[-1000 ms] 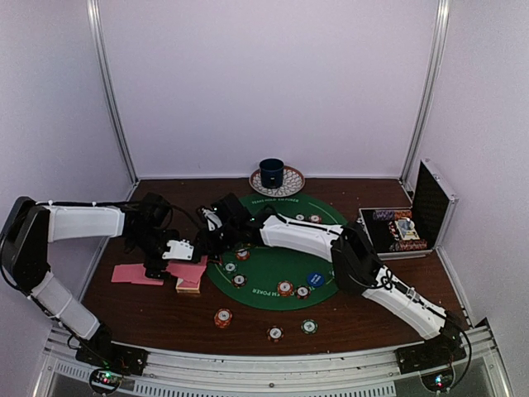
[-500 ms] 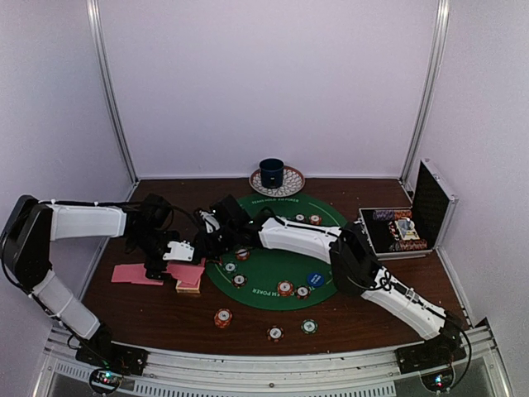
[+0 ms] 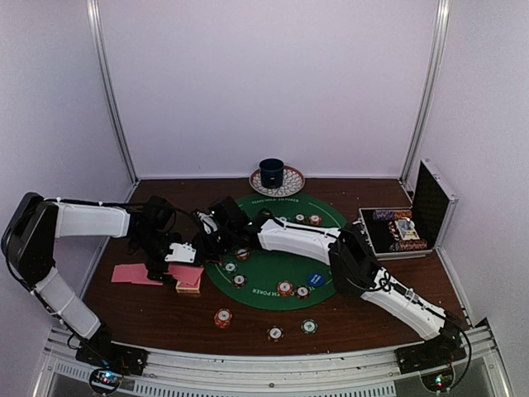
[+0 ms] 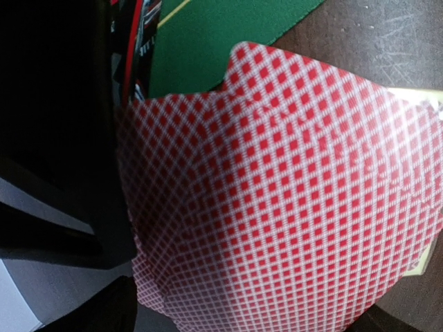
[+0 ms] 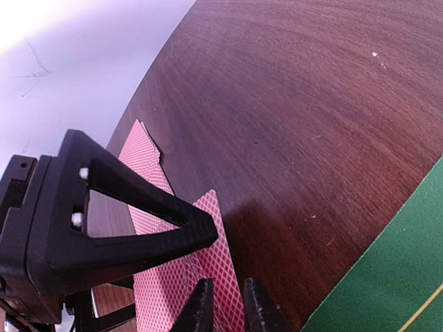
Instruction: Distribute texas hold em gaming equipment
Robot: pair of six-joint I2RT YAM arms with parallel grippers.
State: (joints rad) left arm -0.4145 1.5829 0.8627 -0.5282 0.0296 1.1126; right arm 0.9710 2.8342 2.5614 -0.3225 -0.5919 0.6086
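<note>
My left gripper (image 3: 177, 253) is open at a fan of pink-backed cards (image 3: 188, 272) just left of the green mat (image 3: 264, 269). The fan fills the left wrist view (image 4: 291, 200) and hides that gripper's fingers. My right gripper (image 3: 210, 235) reaches in from the right. In the right wrist view its fingertips (image 5: 227, 299) are closing on the near card of the fan (image 5: 216, 242), below the left gripper's black finger (image 5: 138, 235). More pink cards (image 3: 132, 274) lie flat further left. Chips (image 3: 285, 288) and a blue disc (image 3: 315, 279) lie on the mat. Three chips (image 3: 222, 318) lie in front of it.
An open metal case (image 3: 411, 225) holding chip rows stands at the right edge. A dark blue cup on a patterned saucer (image 3: 272, 173) stands behind the mat. A pale stack (image 3: 188, 286) lies under the held fan. Frame posts stand at both back corners.
My right gripper has edged a little left, closer to the left gripper and the fan. The left gripper has shifted slightly. The chips and flat cards have not moved.
</note>
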